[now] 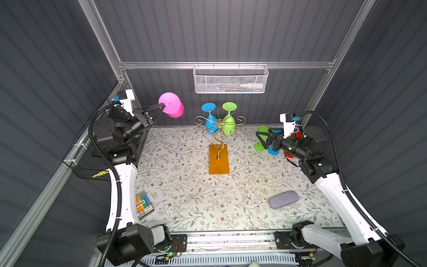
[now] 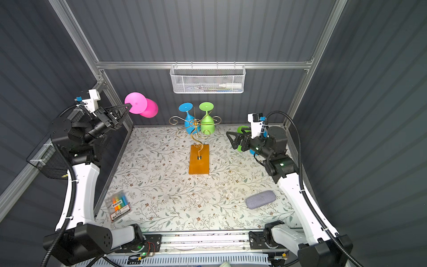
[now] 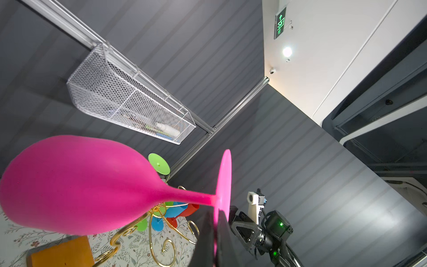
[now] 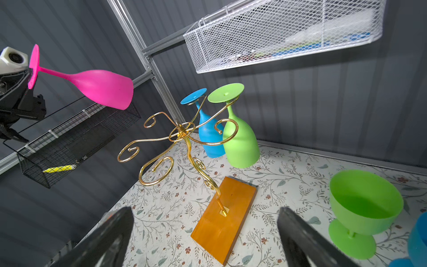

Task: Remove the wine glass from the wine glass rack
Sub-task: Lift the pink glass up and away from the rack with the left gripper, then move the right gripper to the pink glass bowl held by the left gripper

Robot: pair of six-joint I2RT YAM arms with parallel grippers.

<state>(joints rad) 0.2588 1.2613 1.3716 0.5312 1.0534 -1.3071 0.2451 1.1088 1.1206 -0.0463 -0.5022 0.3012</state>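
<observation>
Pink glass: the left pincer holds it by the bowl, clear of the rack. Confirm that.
Not the bowl: the left pincer grips the pink glass by its foot, as the left wrist view shows. It is clear of the rack.

Wine glass rack (image 1: 218, 161) near arms bare — blue glass (image 1: 209, 124), green glass (image 1: 229, 126) crowd back.

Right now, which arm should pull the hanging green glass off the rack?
Right. The right jaws are open, empty and face the wine glass rack; the hanging green glass is nearer that arm. The left jaws are shut on the foot of the pink glass.
</observation>
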